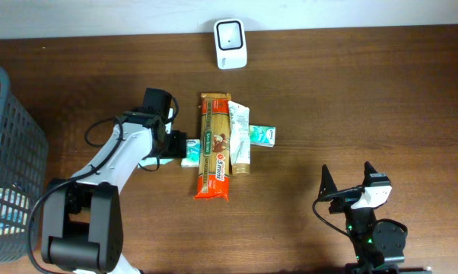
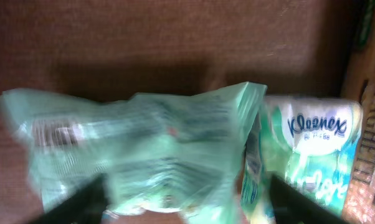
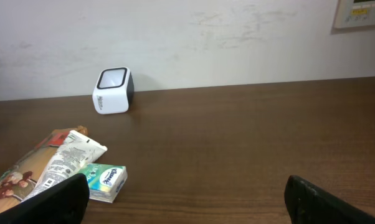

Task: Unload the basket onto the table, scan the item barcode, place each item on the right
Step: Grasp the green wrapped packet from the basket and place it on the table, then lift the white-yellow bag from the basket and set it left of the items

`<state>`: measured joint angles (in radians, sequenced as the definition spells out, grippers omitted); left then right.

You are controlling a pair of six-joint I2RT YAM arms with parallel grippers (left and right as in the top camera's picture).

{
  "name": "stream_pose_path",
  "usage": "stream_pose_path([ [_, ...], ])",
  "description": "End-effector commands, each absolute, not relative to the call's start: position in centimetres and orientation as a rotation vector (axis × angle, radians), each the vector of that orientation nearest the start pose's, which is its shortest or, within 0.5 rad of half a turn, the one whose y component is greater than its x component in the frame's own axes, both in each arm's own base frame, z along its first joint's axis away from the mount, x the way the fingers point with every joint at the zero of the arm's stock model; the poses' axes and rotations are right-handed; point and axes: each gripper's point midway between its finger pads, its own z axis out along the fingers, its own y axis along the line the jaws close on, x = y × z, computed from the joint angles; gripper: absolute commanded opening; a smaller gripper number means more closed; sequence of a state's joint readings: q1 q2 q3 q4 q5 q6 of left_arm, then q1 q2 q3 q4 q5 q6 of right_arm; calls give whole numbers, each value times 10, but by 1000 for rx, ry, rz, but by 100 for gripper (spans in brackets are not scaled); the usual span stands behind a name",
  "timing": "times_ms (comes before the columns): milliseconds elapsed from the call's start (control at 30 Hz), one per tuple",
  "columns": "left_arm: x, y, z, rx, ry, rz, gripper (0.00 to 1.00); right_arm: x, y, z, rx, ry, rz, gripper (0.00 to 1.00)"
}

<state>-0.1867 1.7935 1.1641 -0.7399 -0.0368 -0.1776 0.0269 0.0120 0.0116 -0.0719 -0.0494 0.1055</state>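
We see the left gripper (image 1: pixel 176 147) near the middle of the bench (image 1: pixel 351 91). Its fingers (image 2: pixel 81 202) are spread apart, with a blurred green tissue pack (image 2: pixel 144 143) lying across the gap between them; we cannot tell whether they touch it. Just beside that pack lies a Kleenex pack (image 2: pixel 312 140), against an orange packet (image 1: pixel 214 152). The white scanner (image 1: pixel 230 43) sits at the far edge, well apart. The right gripper (image 1: pixel 347 177) hangs by the near edge, jaws wide, holding nothing.

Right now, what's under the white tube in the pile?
The tube lies lengthwise alongside the spaghetti pack. A Kleenex pack sticks out beside it; whether that pack runs under the tube is hidden.
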Motion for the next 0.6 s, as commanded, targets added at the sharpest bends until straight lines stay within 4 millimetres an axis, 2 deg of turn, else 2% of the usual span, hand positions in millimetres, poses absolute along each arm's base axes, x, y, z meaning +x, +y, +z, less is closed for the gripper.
stream_pose_path([
  [0,367,-68,64,-13,2927,-71,99,246,18,156,21,1650,154,99],
  [33,375,-69,91,-13,2896,-70,99,246,17,156,21,1650,154,99],
  [67,385,-67,126,-17,2837,-62,99,246,17,156,21,1650,154,99],
  [133,408,-51,215,-69,2646,-15,99,246,18,156,21,1650,154,99],
  [167,414,-38,250,-108,2564,21,99,246,18,156,21,1650,154,98],
  [233,415,-1,315,-218,2398,108,99,246,17,156,21,1650,154,99],
  [267,410,27,355,-300,2291,136,99,246,18,156,21,1650,154,99],
  [333,389,78,399,-476,2149,169,99,246,18,156,21,1650,154,99],
  [367,377,102,409,-565,2101,188,99,246,18,156,21,1650,154,99],
  [400,358,140,415,-684,2054,243,99,246,18,156,21,1650,154,99],
  [433,347,164,414,-758,2038,283,99,246,18,156,21,1650,154,99],
  [500,320,220,399,-941,2023,372,99,246,18,156,21,1650,154,99],
  [567,297,261,378,-1113,2015,420,99,246,18,156,21,1650,154,99],
])
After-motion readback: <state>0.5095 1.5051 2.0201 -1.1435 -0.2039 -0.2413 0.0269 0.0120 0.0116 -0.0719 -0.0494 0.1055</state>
